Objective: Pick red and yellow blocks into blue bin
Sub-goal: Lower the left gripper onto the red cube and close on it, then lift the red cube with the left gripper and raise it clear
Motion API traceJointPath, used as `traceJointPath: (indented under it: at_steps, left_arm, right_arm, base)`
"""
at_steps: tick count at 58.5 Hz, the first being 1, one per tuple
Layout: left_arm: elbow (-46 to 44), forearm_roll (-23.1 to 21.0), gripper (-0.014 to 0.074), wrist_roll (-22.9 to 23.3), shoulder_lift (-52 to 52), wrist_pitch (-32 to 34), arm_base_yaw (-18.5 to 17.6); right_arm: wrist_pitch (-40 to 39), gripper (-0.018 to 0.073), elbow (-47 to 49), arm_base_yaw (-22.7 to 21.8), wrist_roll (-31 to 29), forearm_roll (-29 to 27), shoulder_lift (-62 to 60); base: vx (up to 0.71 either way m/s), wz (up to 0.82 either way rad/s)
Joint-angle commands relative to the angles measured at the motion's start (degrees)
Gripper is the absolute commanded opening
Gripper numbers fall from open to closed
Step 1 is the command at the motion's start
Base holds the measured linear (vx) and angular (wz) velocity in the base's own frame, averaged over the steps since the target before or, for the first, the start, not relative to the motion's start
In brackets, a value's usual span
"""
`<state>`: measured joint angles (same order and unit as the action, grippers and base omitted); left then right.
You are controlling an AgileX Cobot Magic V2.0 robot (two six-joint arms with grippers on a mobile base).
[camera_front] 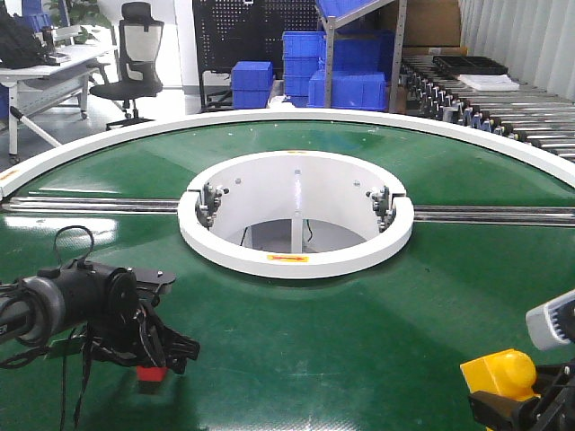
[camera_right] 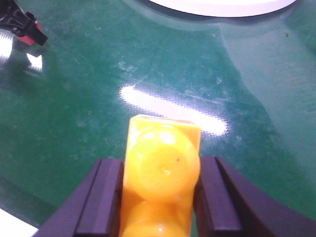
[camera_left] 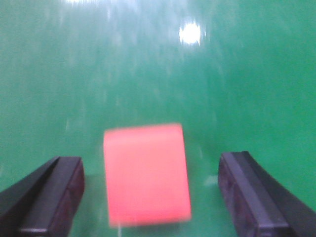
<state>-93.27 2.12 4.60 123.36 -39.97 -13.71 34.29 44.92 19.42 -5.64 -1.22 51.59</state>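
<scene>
The red cube (camera_front: 151, 376) rests on the green belt at the lower left. My left gripper (camera_front: 154, 359) is low over it, open. In the left wrist view the red cube (camera_left: 146, 173) lies between the two black fingers (camera_left: 54, 190), with a gap on each side. My right gripper (camera_front: 514, 406) at the bottom right is shut on the yellow studded brick (camera_front: 499, 373). In the right wrist view both pads (camera_right: 106, 197) press the sides of the yellow brick (camera_right: 163, 168), which is held above the belt. The wide blue bin is out of view.
The green ring-shaped belt (camera_front: 377, 341) has a white outer rim and a white open hub (camera_front: 295, 211) in its middle. Metal rails (camera_front: 90, 205) cross it. Stacked blue crates (camera_front: 341, 67), a roller conveyor (camera_front: 503, 108) and an office chair (camera_front: 135, 63) stand behind.
</scene>
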Motion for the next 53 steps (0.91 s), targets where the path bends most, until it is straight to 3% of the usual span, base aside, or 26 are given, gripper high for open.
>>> traceJointPath:
  at_steps: [1, 32, 53]
  left_arm:
    - [-2.1, 0.3, 0.0608, 0.5, -3.2, 4.0, -0.4]
    - [-2.1, 0.1, 0.0323, 0.4, -2.9, 3.1, -0.4]
    - [-2.1, 0.8, 0.0239, -1.9, -13.1, -4.8, -0.4]
  right_arm:
    - [-4.6, 0.0255, 1.6, 0.1, -0.4, 0.5, -0.8]
    - [-4.6, 0.0255, 1.6, 0.1, -0.4, 0.5, -0.8]
    - [-4.6, 0.0255, 1.6, 0.1, -0.4, 0.5, -0.8]
  base:
    - [0.0, 0.0]
    - [0.0, 0.0]
    - [0.0, 0.0]
